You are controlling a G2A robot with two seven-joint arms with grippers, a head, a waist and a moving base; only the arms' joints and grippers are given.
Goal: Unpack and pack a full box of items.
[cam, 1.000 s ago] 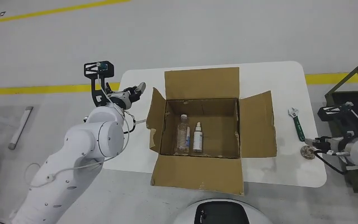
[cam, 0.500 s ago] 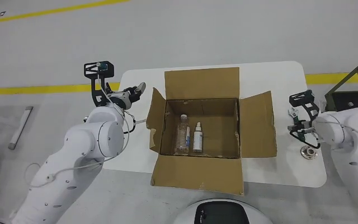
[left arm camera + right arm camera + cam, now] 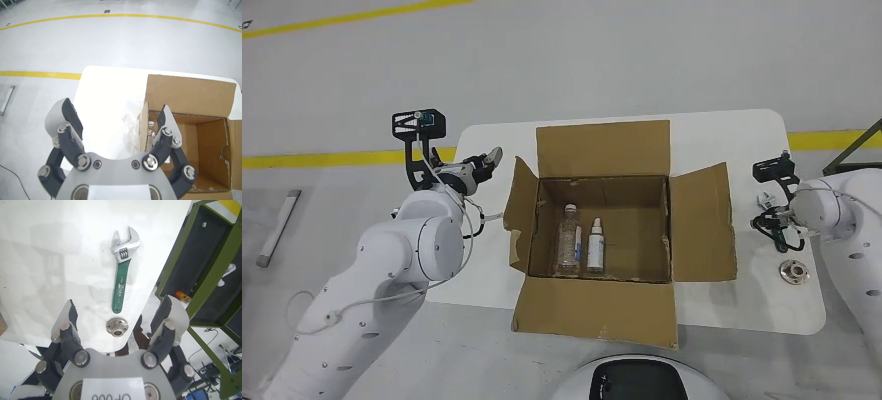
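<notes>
An open cardboard box (image 3: pixel 700 235) stands mid-table, its four flaps spread. On its floor lie a clear plastic bottle (image 3: pixel 569 240) and a white spray bottle (image 3: pixel 595 245), side by side. My left gripper (image 3: pixel 482 163) hangs open and empty over the table just left of the box; its wrist view shows the box (image 3: pixel 189 94) and the clear bottle (image 3: pixel 151 132) past the gripper (image 3: pixel 116 106). My right gripper (image 3: pixel 119 301) is open and empty above the table's right end, over a green-handled wrench (image 3: pixel 122 275) and a metal flange (image 3: pixel 116 327).
The white table (image 3: pixel 722 130) has bare space left of the box and along its far edge. The flange (image 3: pixel 791 270) sits near the right edge. A green metal rack (image 3: pixel 208 266) stands just beyond that edge. Crumpled clear wrap (image 3: pixel 132 121) lies by the left flap.
My right arm has swung in from beyond the table's right edge and now hovers over the wrench, covering it in the top view. The left arm has stayed put.
</notes>
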